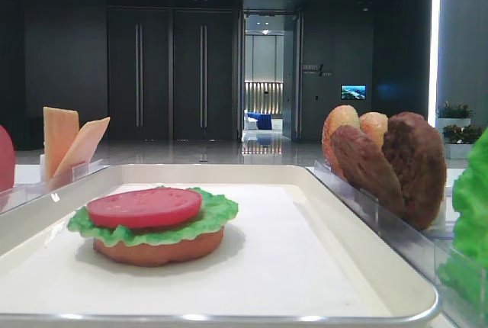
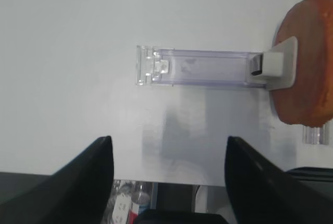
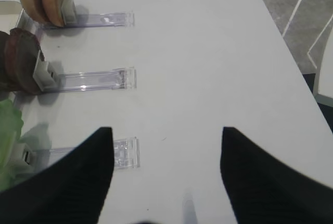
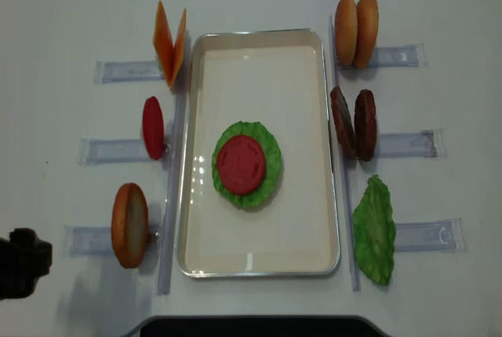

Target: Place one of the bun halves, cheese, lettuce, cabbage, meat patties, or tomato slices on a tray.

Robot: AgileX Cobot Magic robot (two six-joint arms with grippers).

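On the cream tray (image 4: 314, 117) lies a stack: a bun half (image 1: 156, 250) at the bottom, lettuce (image 4: 267, 188) on it, and a tomato slice (image 4: 241, 164) on top. My left gripper (image 2: 169, 151) hangs open and empty over the table's near edge, just short of a clear holder (image 2: 197, 67) whose clip carries another bun half (image 2: 312, 78). My left arm (image 4: 22, 262) shows at the lower left. The right gripper (image 3: 166, 140) is open over bare table, with nothing between its fingers.
Left of the tray stand cheese slices (image 4: 169, 39), a tomato slice (image 4: 153, 127) and the upright bun half (image 4: 129, 224). To its right are two bun halves (image 4: 356, 30), two meat patties (image 4: 353, 124) and a lettuce leaf (image 4: 375, 230), each in clear holders (image 4: 423, 235).
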